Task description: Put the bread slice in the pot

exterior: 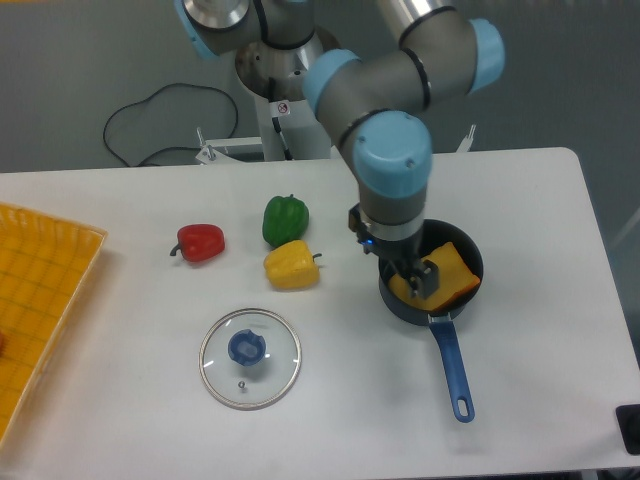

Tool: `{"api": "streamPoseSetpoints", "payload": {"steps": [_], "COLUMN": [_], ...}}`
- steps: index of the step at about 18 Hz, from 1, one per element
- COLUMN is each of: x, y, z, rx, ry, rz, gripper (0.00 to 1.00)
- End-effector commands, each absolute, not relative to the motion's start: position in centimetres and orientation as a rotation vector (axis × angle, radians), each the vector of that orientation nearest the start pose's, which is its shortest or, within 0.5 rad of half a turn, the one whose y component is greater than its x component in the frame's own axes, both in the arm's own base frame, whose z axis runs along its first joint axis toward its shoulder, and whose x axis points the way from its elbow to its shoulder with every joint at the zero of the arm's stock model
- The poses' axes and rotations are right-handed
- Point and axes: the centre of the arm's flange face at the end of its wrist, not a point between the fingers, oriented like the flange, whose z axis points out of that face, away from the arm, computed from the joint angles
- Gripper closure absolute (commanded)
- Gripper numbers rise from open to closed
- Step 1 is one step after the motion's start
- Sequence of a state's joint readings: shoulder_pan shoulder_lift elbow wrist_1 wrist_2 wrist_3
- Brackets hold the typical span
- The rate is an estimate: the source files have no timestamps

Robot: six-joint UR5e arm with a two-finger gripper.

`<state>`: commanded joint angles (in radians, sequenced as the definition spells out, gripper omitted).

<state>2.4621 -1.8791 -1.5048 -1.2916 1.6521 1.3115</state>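
Nearest the camera, a round glass lid (250, 358) with a blue knob lies flat on the white table (540, 200). To its right, the blue handle of the pot (432, 290) runs toward the front edge, the black body sitting farther back. Inside the pot rests the bread slice (455, 272) — tilted, its upper edge leaning against the far-right wall. The gripper (419, 282) is at the pot; whether its fingers grip the slice or stand apart from it cannot be told from this view. Left of the pot lie 3 toy peppers: a yellow pepper (291, 266), a green pepper (286, 219) just behind it, and a red pepper (201, 241) farther left. A yellow tray (40, 290) sits at the left edge. Beyond — a black cable (150, 120) behind the table.
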Motion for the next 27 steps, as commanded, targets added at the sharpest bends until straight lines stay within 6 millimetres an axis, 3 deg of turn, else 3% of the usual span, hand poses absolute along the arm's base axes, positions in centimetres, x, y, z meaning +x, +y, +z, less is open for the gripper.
{"api": "streamPoseSetpoints", "payload": {"steps": [5, 8, 12, 18, 27], "x": [-38.6, -36.2, -33.8, -33.3, -33.3], "y": [48.7, 48.9, 50.7, 51.4, 51.4], "z": [37.0, 33.8, 32.8, 32.5, 32.4], "rx": [-3.129, -3.135, -3.138, -3.148, -3.149], "ry": [0.632, 0.598, 0.446, 0.342, 0.332], "rz": [0.079, -0.02, 0.035, 0.035, 0.028], "gripper": [0.0, 0.0, 0.0, 0.0, 0.0]}}
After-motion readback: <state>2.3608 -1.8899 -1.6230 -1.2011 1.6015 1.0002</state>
